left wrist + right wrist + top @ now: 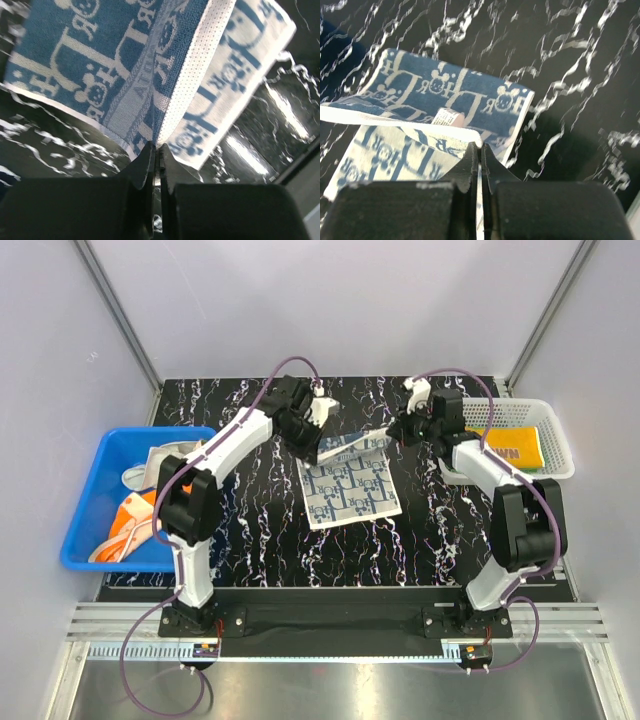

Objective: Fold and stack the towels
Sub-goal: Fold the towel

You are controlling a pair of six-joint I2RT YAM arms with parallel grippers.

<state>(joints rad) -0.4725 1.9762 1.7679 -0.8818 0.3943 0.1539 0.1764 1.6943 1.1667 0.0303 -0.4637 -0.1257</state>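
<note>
A white towel with a navy pattern point(352, 485) lies spread on the black marbled table, and both arms hold its far edge up off the surface. My left gripper point(316, 452) is shut on the far left corner. In the left wrist view the cloth point(100, 60) hangs folded out of the closed jaws point(156, 146). My right gripper point(392, 432) is shut on the far right corner. In the right wrist view the towel point(455, 100) runs leftward from the jaws point(480, 146), with a small label showing. An orange-yellow towel point(515, 445) lies in the mesh basket.
A blue plastic bin point(85, 495) at the left table edge holds a cream cloth with orange print point(130, 520) and a whitish-beige one point(165, 455). The white mesh basket point(560, 430) stands at the back right. Grey walls enclose the table.
</note>
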